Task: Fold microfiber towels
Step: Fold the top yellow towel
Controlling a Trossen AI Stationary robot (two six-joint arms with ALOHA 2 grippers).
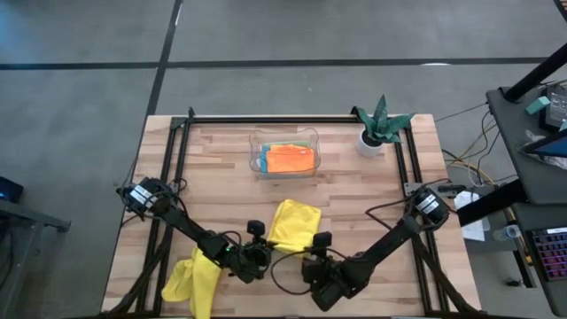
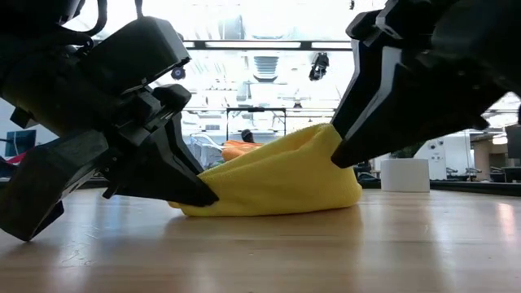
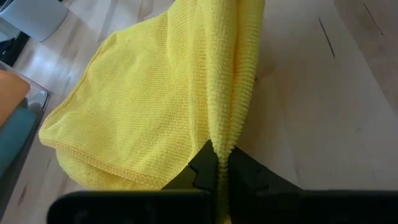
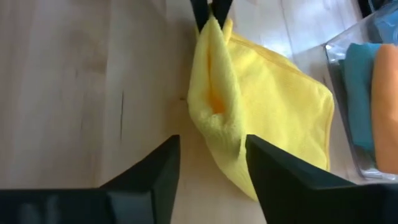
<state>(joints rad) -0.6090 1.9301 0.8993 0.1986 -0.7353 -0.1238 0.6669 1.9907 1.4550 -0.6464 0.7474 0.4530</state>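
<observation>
Pinching one corner of a yellow towel near the table's front edge, the left gripper has its fingers clamped together on a raised fold of the cloth. Opposite it, the right gripper stands with its fingers apart on either side of the towel's other end, the cloth lying loose between them. A second yellow towel lies crumpled at the front left corner. Farther back, a clear tray holds an orange towel over a turquoise towel, and a potted plant stands beside the tray.
</observation>
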